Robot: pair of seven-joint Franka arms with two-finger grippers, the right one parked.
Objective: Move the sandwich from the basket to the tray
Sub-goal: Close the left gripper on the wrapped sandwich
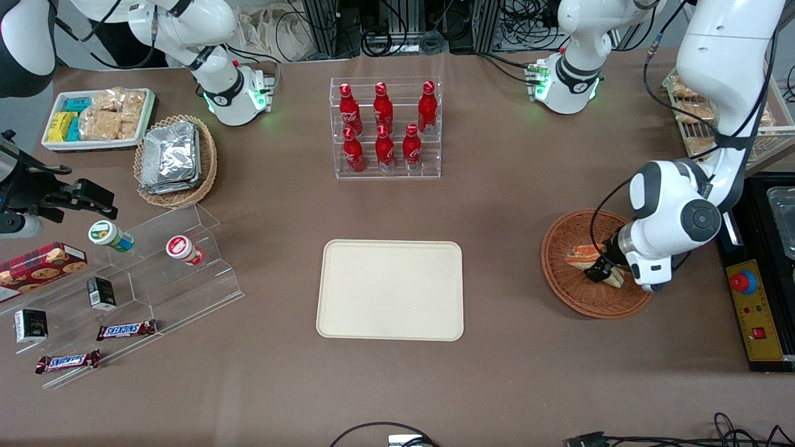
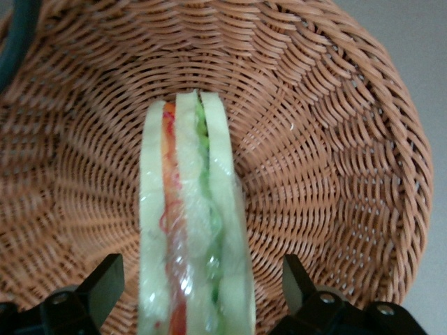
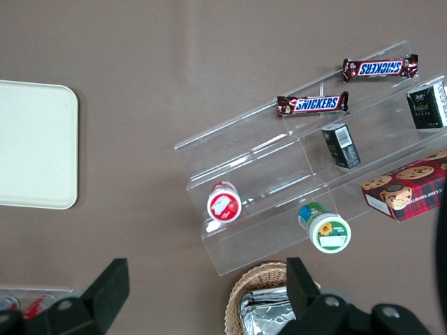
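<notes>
The gripper (image 2: 195, 293) hangs spread wide astride the wrapped sandwich (image 2: 192, 223) in the wicker basket (image 2: 335, 139); soft, light, slippery film, so pinch its bread faces gently.

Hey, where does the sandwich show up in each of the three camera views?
Front view: the sandwich lies in the brown basket, under the open gripper.
Left wrist view: the sandwich stands on edge between the fingers, which are apart from it.
Right wrist view: not in it.
Shared landmark: the basket.
</notes>
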